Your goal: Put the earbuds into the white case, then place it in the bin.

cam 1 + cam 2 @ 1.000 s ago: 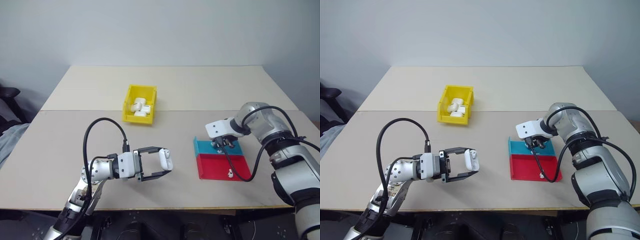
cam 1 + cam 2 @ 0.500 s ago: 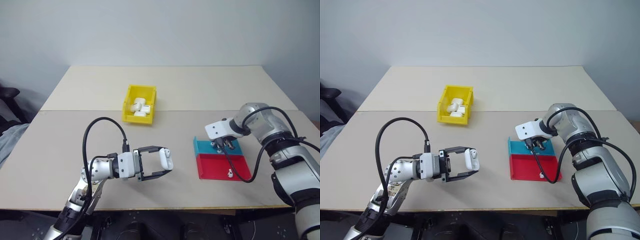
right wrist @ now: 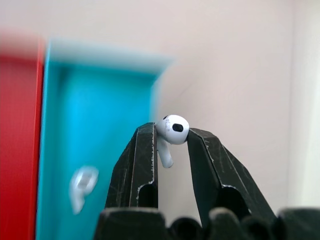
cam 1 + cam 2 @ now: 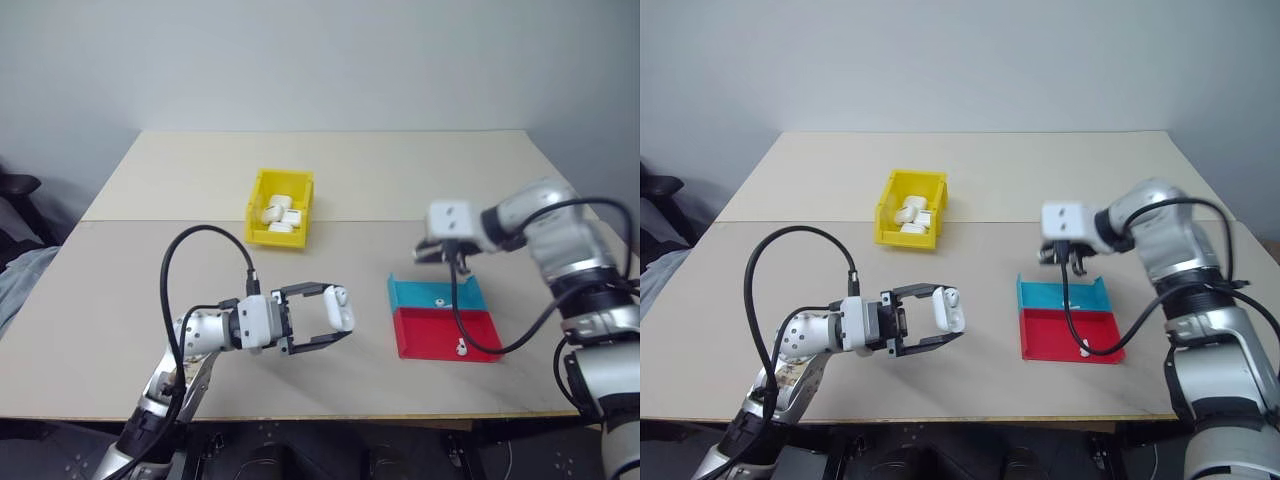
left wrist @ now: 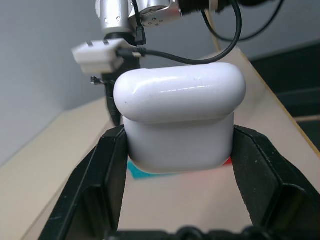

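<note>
- Plain grey wall behind, and a big beige tabletop [image 4: 400, 180] carrying everything.
- Left tool [image 4: 335, 318] hangs a bit above the tabletop, pointing sideways toward the trays, clamped tight on the white case [image 4: 341, 308]. Left wrist view shows the case [image 5: 180, 117] wedged between both black fingers [image 5: 107, 175], lid open.
- Right tool [image 3: 172, 137] is up in the air over the far edge of the teal tray [image 4: 435, 293], pinching one of the earbuds [image 3: 172, 130] right at its fingertips, stem hanging down between them.
- Below that tool, a second earbud [image 3: 82, 185] lies in the teal tray; it's blurry in the wrist view.
- A third earbud [image 4: 460, 347] sits in the red tray [image 4: 440, 335], which touches the teal one on the near side.
- Yellow bin [image 4: 282, 207] is well apart from both tools, further back on the tabletop, with a few white cases [image 4: 280, 214] already inside.
</note>
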